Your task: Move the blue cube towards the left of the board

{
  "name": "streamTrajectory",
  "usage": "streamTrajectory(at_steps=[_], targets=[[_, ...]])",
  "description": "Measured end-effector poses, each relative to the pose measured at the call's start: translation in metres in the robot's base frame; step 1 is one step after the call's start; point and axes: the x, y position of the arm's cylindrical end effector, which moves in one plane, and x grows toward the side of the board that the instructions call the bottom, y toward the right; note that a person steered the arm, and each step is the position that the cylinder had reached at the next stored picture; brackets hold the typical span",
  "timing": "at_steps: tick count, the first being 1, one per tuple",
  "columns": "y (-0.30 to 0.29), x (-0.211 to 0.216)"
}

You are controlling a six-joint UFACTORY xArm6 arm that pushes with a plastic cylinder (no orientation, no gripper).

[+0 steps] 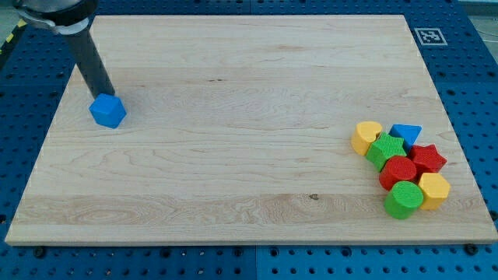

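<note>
Since blue cube [107, 110] already sits upper left of frame, near board [233, 155] left edge, you're at final step. Tip [106, 93] grasps nothing, touches cube's top side. Next: ease off, avoid overshoot.

Pale wooden board [249, 155], blue cube [107, 110] near the view's left edge, seemingly seven clustered blocks [401, 167] lower right
</note>
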Motion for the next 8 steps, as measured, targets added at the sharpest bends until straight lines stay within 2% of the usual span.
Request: streamTrajectory(at_steps=[2, 4, 6, 8], targets=[[-0.004, -0.001], [0.035, 0.004], [0.032, 0.007], [0.004, 0.01]])
